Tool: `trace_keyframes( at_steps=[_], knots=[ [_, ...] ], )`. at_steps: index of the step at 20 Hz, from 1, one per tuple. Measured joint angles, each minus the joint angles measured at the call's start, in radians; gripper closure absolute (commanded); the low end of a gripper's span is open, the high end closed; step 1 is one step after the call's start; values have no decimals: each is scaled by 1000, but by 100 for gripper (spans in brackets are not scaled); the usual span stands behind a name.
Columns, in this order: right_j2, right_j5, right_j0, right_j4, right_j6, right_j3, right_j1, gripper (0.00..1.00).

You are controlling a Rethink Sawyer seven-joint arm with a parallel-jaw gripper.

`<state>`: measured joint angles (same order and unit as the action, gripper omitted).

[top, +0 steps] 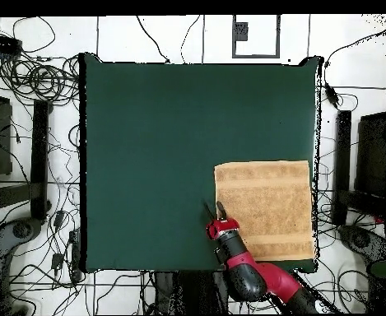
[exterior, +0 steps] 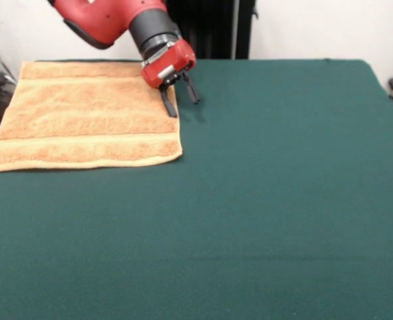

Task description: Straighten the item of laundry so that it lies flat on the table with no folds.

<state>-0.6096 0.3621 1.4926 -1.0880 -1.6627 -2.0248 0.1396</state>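
Frontally: towel flat at desk far left corner, left edge nearly cropped; fingers spread, empty, straddling towel's right edge. Overhead: towel lower right; fingers apart, arm cut off below.

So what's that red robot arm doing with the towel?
The red Sawyer arm is working on an orange-tan terry towel, trying to get it flat on the green table. Right now the towel looks spread out with no folds showing, lying near the table's corner by the robot. The end effector is open and holds nothing. It hangs over the towel's edge, one finger above the cloth and the other above the bare table.
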Motion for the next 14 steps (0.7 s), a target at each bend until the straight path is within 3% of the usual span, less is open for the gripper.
trace_keyframes(
  at_steps=[6, 10, 14],
  knots=[
    [-1, 4, -46, 64, 0, -2, -22, 0],
    [8, 48, -133, 138, 0, 0, -51, 0],
    [39, 135, -272, 258, 0, 1, -87, 0]
  ],
)
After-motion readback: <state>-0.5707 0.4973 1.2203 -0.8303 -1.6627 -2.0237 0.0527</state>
